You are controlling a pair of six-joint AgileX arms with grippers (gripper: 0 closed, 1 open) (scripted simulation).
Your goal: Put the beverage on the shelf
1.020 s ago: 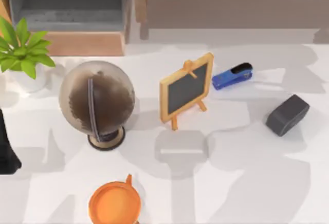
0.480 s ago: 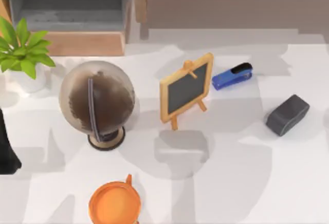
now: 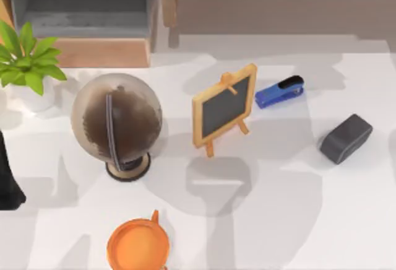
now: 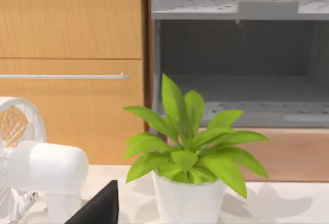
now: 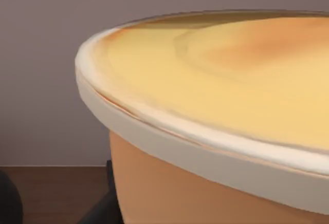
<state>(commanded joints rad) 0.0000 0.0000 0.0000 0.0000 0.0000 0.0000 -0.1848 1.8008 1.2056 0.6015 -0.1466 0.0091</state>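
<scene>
The beverage (image 5: 205, 183) presses up against the right wrist camera. It is a tan cup with a cream rim and a yellow-orange top, and it is cut off, so its base and far side are hidden. 2 dark shapes (image 5: 100, 208) sit just beside its wall, too cropped to identify. Whether the right hand is clenched on the cup or released cannot be told. Behind the cup are a plain grey wall and a brown strip.

In the top view, an orange round vessel (image 3: 137, 245) on the white worktop (image 3: 309, 220) is cut off by the lower edge of the frame. I cannot tell whether it is that same cup.

The left arm (image 3: 9, 177) is a dark mass at the left edge, mostly out of frame. A black wedge of the left hand (image 4: 100, 208) pokes into its wrist view, and its grip cannot be told.

The shelf (image 3: 80, 19) is at the upper left, its grey compartment partly cropped. The potted plant (image 3: 28, 59) stands in front of it, and a white fan (image 4: 31, 167) stands near the plant.

The globe (image 3: 117, 121) stands left of centre, the small chalkboard easel (image 3: 224, 106) at centre, the blue stapler (image 3: 279, 91) just to its right, and a dark grey block (image 3: 345, 137) near the right edge.
</scene>
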